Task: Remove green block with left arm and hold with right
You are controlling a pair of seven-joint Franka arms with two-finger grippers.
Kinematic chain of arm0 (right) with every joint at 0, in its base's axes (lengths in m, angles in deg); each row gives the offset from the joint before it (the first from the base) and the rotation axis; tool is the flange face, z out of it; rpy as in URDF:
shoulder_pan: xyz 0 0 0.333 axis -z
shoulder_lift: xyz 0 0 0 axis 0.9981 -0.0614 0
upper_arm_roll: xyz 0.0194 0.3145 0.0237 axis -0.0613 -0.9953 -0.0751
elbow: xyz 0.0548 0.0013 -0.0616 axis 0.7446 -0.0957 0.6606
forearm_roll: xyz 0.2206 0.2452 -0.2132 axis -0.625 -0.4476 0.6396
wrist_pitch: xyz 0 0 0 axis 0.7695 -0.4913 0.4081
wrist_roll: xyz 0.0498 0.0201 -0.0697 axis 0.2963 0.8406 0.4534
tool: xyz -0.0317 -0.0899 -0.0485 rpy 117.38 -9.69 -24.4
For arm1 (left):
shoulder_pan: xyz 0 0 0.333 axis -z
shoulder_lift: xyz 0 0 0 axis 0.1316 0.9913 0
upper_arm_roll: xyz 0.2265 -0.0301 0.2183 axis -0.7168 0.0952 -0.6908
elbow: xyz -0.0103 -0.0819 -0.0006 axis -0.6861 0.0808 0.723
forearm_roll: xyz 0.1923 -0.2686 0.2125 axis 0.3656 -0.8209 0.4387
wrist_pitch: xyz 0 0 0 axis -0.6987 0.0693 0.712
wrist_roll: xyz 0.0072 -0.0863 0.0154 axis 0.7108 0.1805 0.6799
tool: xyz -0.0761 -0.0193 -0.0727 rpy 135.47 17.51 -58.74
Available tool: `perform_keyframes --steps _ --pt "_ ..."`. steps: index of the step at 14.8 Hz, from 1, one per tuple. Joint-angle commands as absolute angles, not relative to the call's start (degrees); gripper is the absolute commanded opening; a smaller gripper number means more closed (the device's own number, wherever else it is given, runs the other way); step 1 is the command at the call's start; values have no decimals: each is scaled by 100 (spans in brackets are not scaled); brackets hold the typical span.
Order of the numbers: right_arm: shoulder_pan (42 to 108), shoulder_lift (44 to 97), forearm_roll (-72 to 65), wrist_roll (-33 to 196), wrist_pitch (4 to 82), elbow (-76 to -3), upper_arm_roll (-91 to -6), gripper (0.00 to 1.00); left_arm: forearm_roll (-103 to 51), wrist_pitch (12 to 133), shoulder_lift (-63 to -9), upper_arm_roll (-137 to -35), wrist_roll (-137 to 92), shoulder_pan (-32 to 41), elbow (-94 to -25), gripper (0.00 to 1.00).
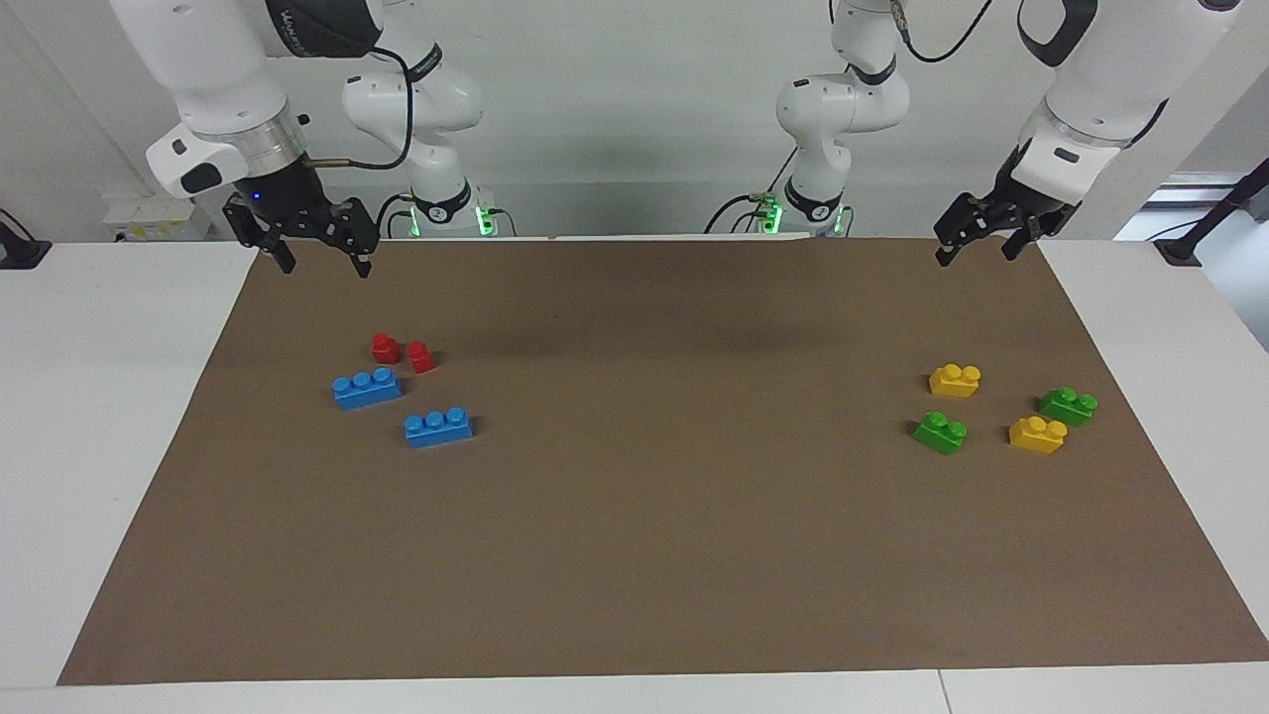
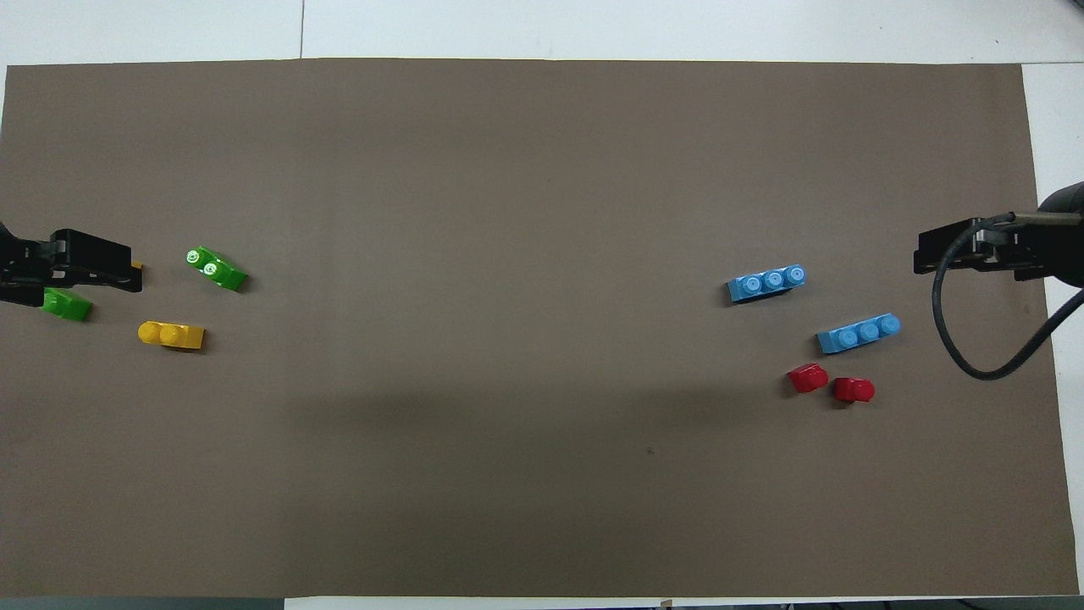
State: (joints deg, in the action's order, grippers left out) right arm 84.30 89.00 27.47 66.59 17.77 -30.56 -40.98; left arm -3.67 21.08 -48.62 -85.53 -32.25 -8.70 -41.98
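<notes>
the green block [image 1: 940, 432] is glossy moulded plastic, its studs catching the light, and so is the second green block [image 1: 1068, 406]. the yellow blocks [image 1: 955, 380], blue blocks [image 1: 367, 387] and red blocks [image 1: 385, 347] have the same smooth, shiny plastic look. the brown mat [image 1: 654, 516] is matt and slightly grainy, like paper or card. the counter [image 1: 99, 397] is smooth and white. the right arm [image 1: 213, 59] has a glossy white shell with a polished metal wrist ring; the left arm [image 1: 1110, 69] is plain glossy white.
</notes>
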Motion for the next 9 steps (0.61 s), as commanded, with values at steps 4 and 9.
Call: perform_keyframes --steps 4,9 --pt "8665 8982 2833 6837 1706 -3101 -4140 100 -257 1946 -4956 -8546 -3604 -879 -4223 100" --pt "8613 8991 2842 6819 1751 -3146 -4149 100 -257 1946 -4965 -8546 -3604 -879 -4223 100"
